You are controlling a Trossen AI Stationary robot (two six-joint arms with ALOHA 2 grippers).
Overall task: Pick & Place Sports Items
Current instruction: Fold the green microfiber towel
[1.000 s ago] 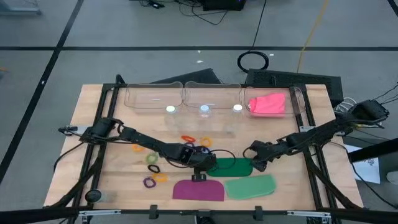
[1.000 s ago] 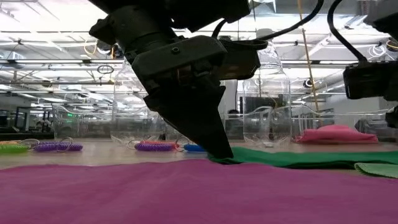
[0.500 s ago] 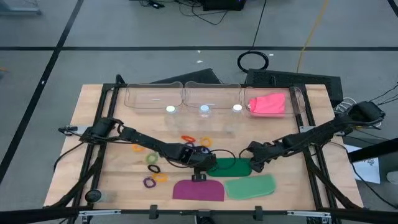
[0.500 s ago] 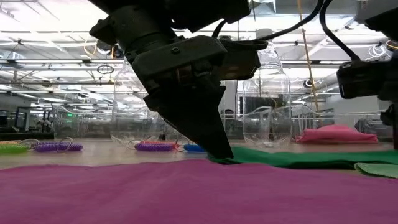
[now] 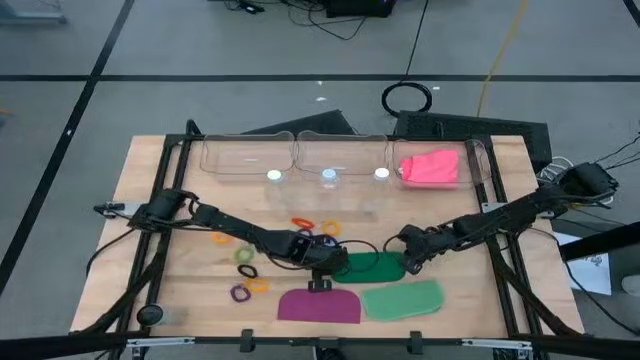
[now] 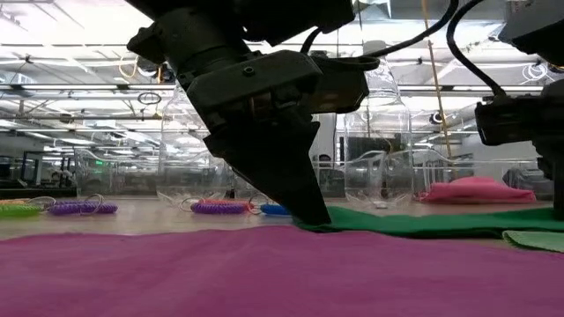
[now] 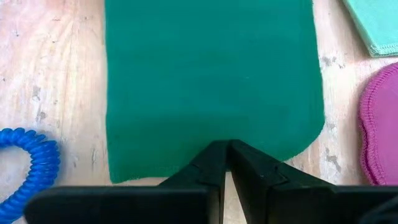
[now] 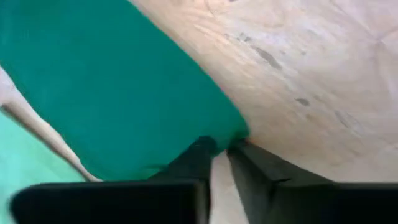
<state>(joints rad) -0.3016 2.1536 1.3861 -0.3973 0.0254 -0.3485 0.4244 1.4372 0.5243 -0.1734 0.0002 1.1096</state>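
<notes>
The dark green piece (image 5: pixel 372 266) lies flat on the table between my two grippers. My left gripper (image 5: pixel 327 263) is shut at its left end, and my right gripper (image 5: pixel 408 266) is shut at its right end. Just nearer lie the purple piece (image 5: pixel 318 305) and the light green piece (image 5: pixel 402 300), both flat on the wood. The pink piece (image 5: pixel 432 167) rests inside the far right clear container (image 5: pixel 478 160). Several small rings (image 5: pixel 243 255) are scattered on the left half of the table; a blue ring (image 7: pixel 25 163) lies beside my left gripper. My left gripper pinches the dark green piece's left edge (image 7: pixel 225 138) at about its middle, between two shut fingers. The fingers (image 6: pixel 300 189) come down steeply from above. The piece stays flat on the table. My right gripper is shut at the dark green piece's right edge, close to a corner (image 8: pixel 235 132). One finger (image 8: pixel 193 155) lies over the cloth and the other over bare wood. The fingers come from above, slanting from the table's right. The piece lies flat.
Three clear containers (image 5: pixel 340 155) stand in a row along the far edge, with clear bottles (image 5: pixel 328 178) in front of them. A black frame (image 5: pixel 150 250) runs round the table. Bare wood (image 5: pixel 480 290) shows near the right front.
My right gripper has moved a little toward the table's left, onto the right end of the dark green piece. The left gripper and the piece have stayed where they were.
</notes>
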